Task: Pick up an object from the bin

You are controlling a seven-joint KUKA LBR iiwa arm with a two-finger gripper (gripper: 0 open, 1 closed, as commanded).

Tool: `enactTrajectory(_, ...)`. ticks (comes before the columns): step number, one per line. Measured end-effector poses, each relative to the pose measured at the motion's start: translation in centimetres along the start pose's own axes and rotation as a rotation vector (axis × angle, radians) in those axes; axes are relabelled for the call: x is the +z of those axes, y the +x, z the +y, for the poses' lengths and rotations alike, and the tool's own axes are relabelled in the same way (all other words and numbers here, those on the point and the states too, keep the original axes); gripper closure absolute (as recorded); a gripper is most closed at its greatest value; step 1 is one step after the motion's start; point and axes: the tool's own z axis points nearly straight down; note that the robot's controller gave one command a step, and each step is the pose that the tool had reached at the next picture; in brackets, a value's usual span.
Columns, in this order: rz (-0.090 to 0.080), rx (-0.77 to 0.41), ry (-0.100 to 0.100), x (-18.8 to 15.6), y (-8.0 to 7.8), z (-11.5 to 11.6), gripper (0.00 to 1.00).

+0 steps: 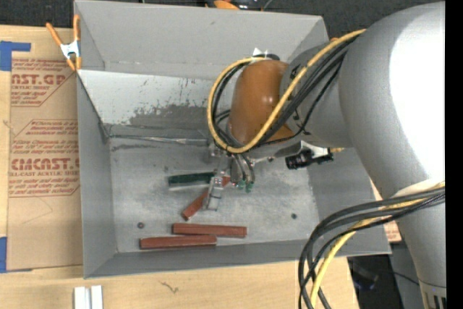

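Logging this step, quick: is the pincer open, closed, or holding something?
Pincer: cannot be told; it is by the green stick, at its right end.

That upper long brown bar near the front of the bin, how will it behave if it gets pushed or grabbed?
The upper brown bar looks straight and flat-faced, so it is probably stiff and likelier to slide than roll. Pushed off-centre, it would likely pivot into the lower brown bar beside it.

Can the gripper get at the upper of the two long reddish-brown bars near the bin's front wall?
Probably yes. That bar lies flat with nothing on top of it, a short way from the gripper. The second bar lies close alongside it, perhaps touching, which could crowd a grasp.
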Motion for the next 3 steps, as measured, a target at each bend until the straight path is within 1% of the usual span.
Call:
enactTrajectory(1, 0.002, 0.000, 0.000, -0.2, 0.0, 0.1, 1.00)
enactTrajectory(2, 0.000, -0.627, 0.000, -0.7, 1.9, 2.2, 1.00)
enactTrajectory(3, -0.002, -1.119, 0.000, -14.3, 3.1, 1.8, 1.00)
